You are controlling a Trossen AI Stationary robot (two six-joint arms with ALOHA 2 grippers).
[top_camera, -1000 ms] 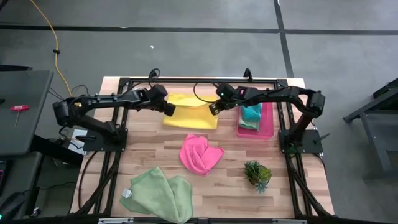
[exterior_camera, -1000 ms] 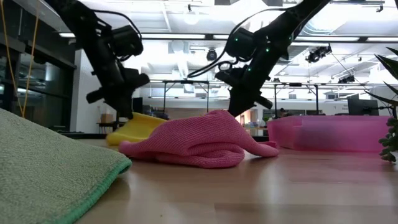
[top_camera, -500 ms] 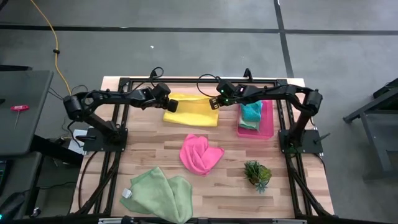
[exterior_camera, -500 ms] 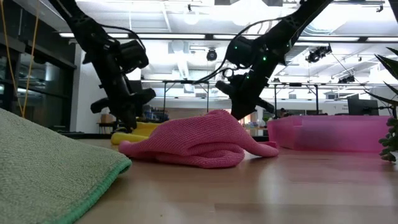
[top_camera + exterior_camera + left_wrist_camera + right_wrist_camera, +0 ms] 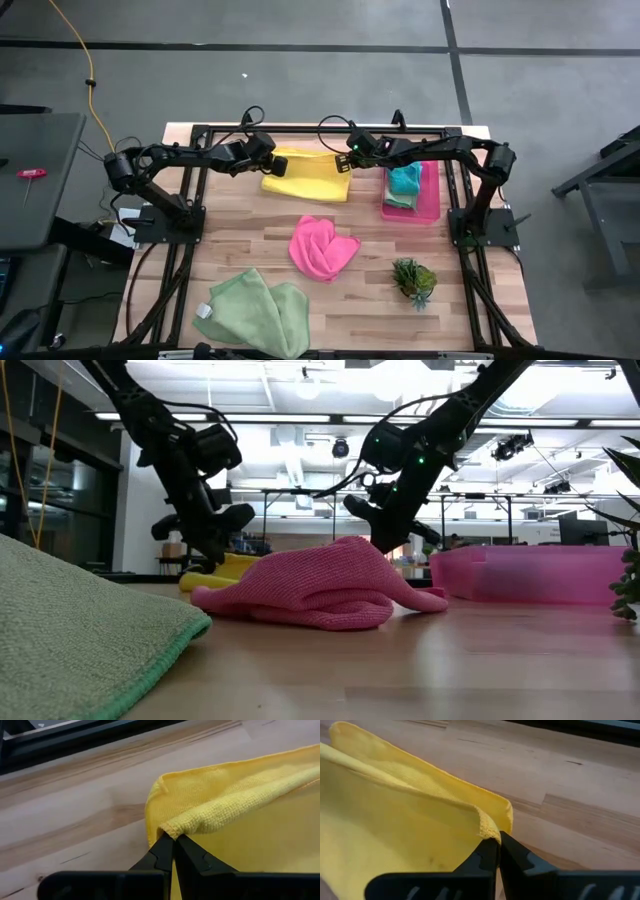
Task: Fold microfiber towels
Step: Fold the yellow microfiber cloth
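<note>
Both grippers [image 5: 174, 839] [image 5: 498, 838] pinching yellow towel [image 5: 308, 176] corners

Left gripper [image 5: 269, 162] and right gripper [image 5: 349, 166] moved toward desk's far edge, each carrying pinched corner of yellow towel [image 5: 310, 180]. Lifted near edge now folded over far half; towel lies flatter, shorter front to back.
</note>
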